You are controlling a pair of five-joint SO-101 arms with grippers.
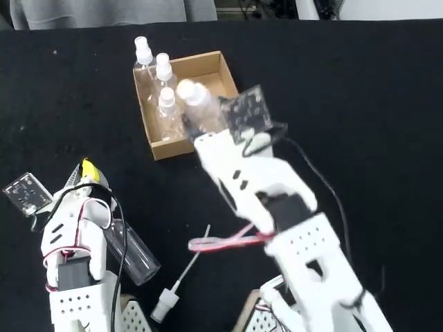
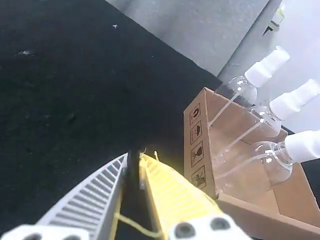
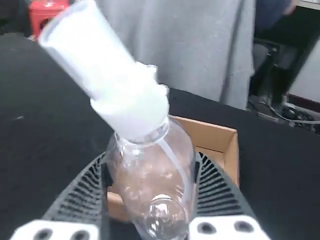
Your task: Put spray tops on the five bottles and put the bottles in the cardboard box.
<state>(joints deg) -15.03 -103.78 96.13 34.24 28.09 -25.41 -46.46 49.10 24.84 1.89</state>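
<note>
The cardboard box (image 1: 208,66) stands at the back of the table, and three clear bottles with white spray tops (image 1: 164,67) stand along its left side. My right gripper (image 1: 208,126) is over the box's front edge, shut on a fourth bottle (image 1: 196,99) that has its spray top on and is tilted. In the right wrist view this bottle (image 3: 150,170) sits between the black fingers (image 3: 82,192), with the box (image 3: 220,142) behind it. My left gripper (image 1: 86,173) is at the front left, shut and holding nothing; its grey and yellow fingertips (image 2: 150,167) point to the back, with the box (image 2: 200,145) off to their right.
A clear bottle without a top (image 1: 131,252) lies beside the left arm's base. A loose spray top (image 1: 166,301) with its long tube lies at the front centre. A red and white cable (image 1: 221,242) runs out from the right arm.
</note>
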